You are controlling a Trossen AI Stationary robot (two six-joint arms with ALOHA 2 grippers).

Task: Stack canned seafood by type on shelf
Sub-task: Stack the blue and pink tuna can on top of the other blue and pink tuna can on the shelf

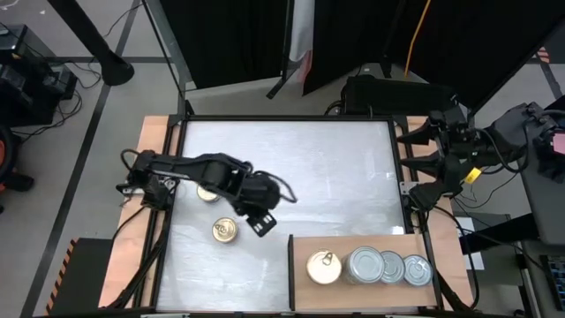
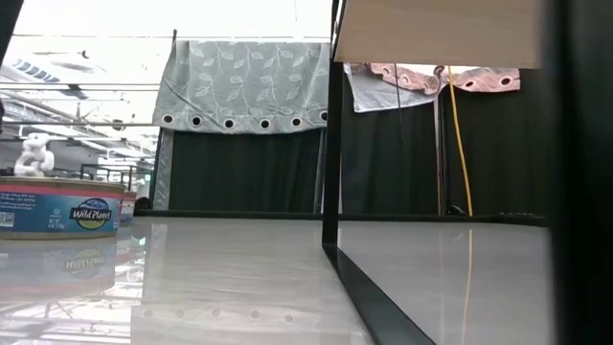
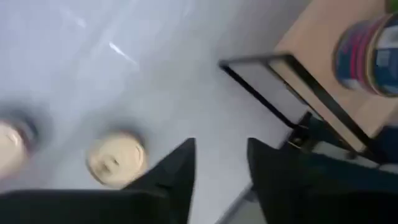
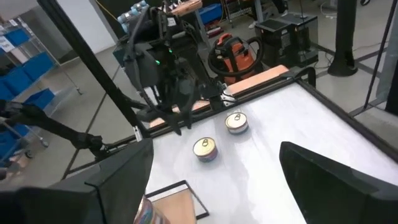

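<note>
Left gripper (image 1: 263, 223) hangs lower centre of the high view, between the two loose gold-top cans and the shelf (image 1: 441, 249); fingers part open, a narrow gap between them, nothing held. Nearest gold-top can (image 1: 225, 230) lies just left of it, a second (image 1: 207, 192) above. On the shelf, lower right, one gold-top tin (image 1: 324, 267) sits left of three silver tins (image 1: 387, 268), types kept apart. Right gripper (image 1: 409, 163) waits wide open and empty at the right edge.

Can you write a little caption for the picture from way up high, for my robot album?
Left pincer hovers empty near two gold-topped cans while four more wait on the wooden shelf.
</note>
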